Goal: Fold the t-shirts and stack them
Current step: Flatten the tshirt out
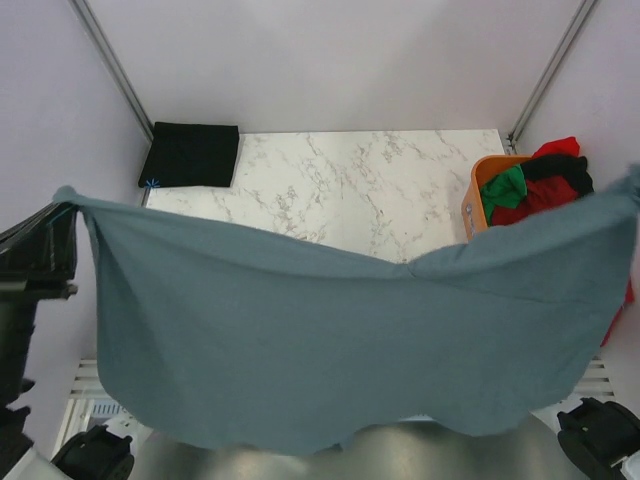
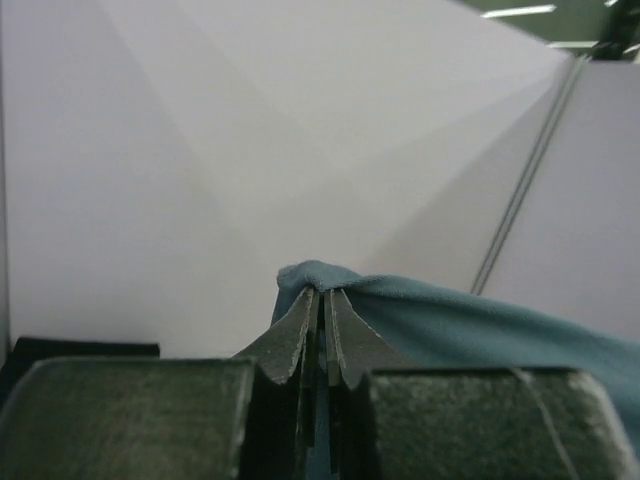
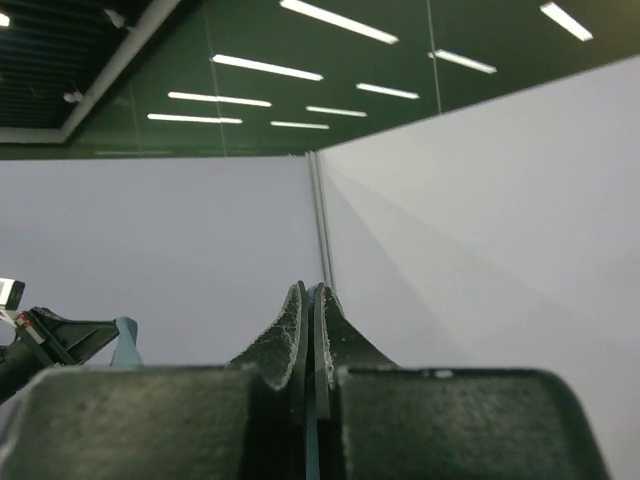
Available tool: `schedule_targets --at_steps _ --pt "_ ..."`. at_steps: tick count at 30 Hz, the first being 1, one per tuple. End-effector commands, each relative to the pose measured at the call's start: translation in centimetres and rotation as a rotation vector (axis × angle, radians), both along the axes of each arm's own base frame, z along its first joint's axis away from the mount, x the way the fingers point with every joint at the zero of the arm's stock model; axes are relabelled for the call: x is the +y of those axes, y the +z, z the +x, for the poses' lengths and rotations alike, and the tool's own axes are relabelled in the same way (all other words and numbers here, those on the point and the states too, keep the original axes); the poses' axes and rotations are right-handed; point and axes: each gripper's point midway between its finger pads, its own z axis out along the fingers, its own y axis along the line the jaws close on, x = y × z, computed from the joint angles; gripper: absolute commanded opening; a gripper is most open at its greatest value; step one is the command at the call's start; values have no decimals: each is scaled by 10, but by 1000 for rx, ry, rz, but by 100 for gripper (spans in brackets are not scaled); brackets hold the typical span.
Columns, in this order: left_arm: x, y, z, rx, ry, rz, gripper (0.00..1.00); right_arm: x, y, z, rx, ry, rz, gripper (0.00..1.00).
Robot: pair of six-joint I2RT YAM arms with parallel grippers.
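We held the teal t-shirt (image 1: 330,340) stretched in mid-air over the near edge of the surface (image 1: 370,190), left hand (image 2: 322,295) and right hand (image 3: 308,292) each clamped on a corner, seemingly to spread it flat for folding.

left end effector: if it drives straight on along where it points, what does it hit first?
Past the teal shirt already pinched in the left end effector, the line runs into the pale enclosure wall. Nothing shows in between, though how far off the wall is can't be told.
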Motion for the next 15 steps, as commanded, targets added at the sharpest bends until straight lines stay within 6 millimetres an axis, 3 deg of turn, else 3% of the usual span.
schedule_targets --at_steps 1,2,4,5,6,7,8,9,10,11,12,13,14,15 --pt "7 -31 71 143 187 64 9 39 -22 119 174 -101 -66 0" --pt "3 -42 93 193 208 81 9 51 -37 156 232 -133 -96 0" --pt "4 -76 136 321 295 111 9 58 -59 200 304 -212 -136 0" --pt "3 -88 152 368 323 130 8 69 -87 244 393 -262 -176 0" --pt "-1 -117 185 466 370 170 6 73 -103 267 441 -297 -196 0" --pt "-4 -126 202 479 390 195 4 80 -132 309 516 -367 -243 0" --pt "-7 -138 219 504 408 214 4 85 -152 334 552 -393 -271 0" --pt "-13 -172 246 578 423 264 3 88 -169 357 586 -412 -290 0" --pt "-15 -188 263 606 427 278 3 91 -206 400 660 -432 -327 0" --pt "-8 -206 283 638 426 271 2 92 -227 426 686 -442 -324 0" --pt "-4 -236 310 722 425 273 2 91 -248 449 726 -455 -327 0" --pt "3 -255 325 772 416 219 2 90 -293 490 814 -452 -339 0" --pt "29 -270 338 810 450 177 2 89 -308 511 834 -448 -330 0" --pt "31 -313 364 904 416 170 2 87 -345 547 891 -456 -341 0"
